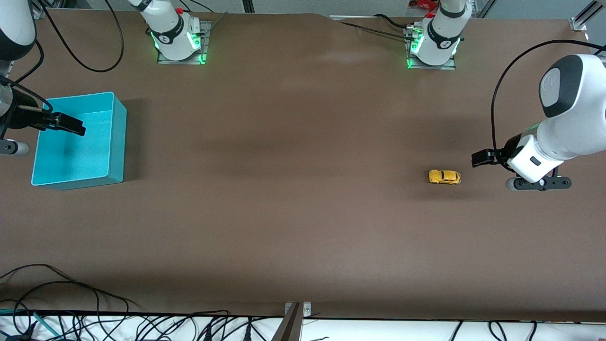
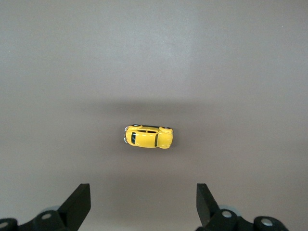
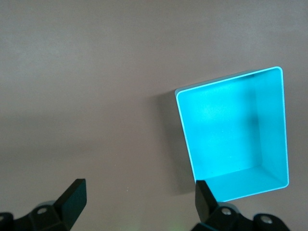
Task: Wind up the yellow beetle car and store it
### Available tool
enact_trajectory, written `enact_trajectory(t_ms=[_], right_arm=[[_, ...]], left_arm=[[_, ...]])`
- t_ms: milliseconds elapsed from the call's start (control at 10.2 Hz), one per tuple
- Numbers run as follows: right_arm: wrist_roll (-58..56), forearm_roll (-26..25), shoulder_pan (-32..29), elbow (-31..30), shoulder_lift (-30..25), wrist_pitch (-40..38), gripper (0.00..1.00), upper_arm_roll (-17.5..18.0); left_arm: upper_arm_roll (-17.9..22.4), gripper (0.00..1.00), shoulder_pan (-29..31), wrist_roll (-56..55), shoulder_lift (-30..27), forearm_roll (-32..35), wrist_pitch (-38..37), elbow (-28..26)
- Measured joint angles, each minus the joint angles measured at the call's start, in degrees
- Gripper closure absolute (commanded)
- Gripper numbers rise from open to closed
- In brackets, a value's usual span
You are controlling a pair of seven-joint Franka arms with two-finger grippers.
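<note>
We see the yellow beetle car alone on the brown table toward the left arm's end, untouched, just ahead of the left gripper, whose fingers stand wide apart and empty. To grasp well, we centre the car between the fingertips and close across its narrow flanks; it stands upright on its wheels. The right gripper waits, fingers apart, over the turquoise bin.
</note>
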Motion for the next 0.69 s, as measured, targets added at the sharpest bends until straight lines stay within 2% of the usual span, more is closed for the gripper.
enact_trajectory(t_ms=[687], right_arm=[[5.36, -0.14, 0.50, 0.00, 0.00, -0.73, 0.00, 0.11]], left_arm=[[0.02, 0.03, 0.01, 0.01, 0.18, 0.00, 0.00, 0.00]])
